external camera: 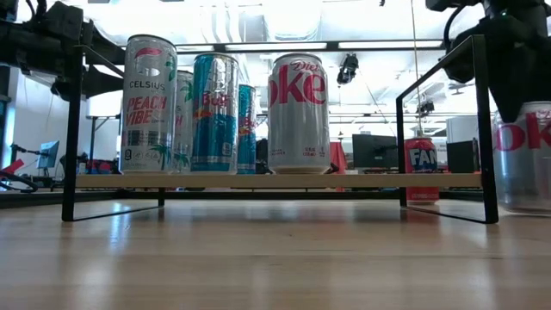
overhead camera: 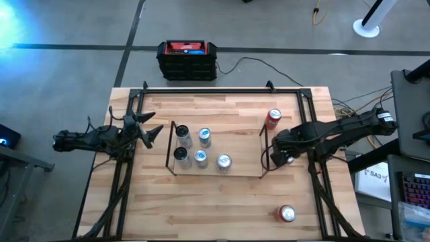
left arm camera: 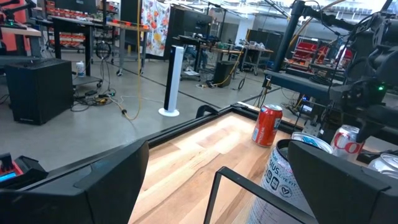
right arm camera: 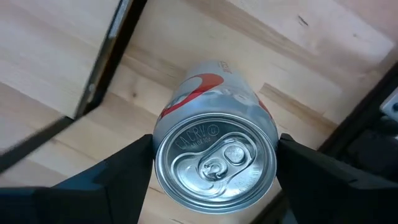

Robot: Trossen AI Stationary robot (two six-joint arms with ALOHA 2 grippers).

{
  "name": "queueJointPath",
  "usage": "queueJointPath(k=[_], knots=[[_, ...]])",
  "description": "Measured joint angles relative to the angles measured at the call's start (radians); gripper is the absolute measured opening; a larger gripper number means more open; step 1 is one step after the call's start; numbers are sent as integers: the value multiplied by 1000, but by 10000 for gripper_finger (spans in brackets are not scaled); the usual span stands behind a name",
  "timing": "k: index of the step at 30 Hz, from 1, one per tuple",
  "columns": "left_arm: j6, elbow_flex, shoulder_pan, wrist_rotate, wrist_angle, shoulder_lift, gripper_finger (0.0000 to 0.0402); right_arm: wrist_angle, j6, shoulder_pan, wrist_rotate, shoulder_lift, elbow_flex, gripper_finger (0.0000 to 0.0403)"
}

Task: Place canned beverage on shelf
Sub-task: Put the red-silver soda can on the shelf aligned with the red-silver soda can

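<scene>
The shelf (overhead camera: 243, 149) stands mid-table, with a light wood deck (external camera: 284, 180) and black end frames. Several cans stand on its left half, among them a Celsius can (external camera: 149, 103) and a Diet Coke can (external camera: 298, 112). My right gripper (overhead camera: 287, 156) is just beyond the shelf's right end frame, part open around another silver Diet Coke can (right arm camera: 214, 155), which also shows in the low view (external camera: 525, 155). My left gripper (overhead camera: 146, 131) waits open and empty left of the shelf. My right gripper's two fingers (right arm camera: 124, 180) are on opposite sides of the silver can's top, not yet gripping it. The fingers come from above, pointing down. The can is upright; its bottom looks to be on the table.
A red can (overhead camera: 273, 118) stands on the table beyond the shelf's right far corner. Another red can (overhead camera: 287, 214) stands near the table's near right corner. The black tubular frame (overhead camera: 222, 89) rims the tabletop. The shelf's right half (overhead camera: 245, 158) is bare.
</scene>
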Motion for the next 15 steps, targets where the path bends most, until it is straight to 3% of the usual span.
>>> queueJointPath(k=[15], knots=[[0,0,0,0,0,0,368,10,-355,0,-35,-1,2,297]])
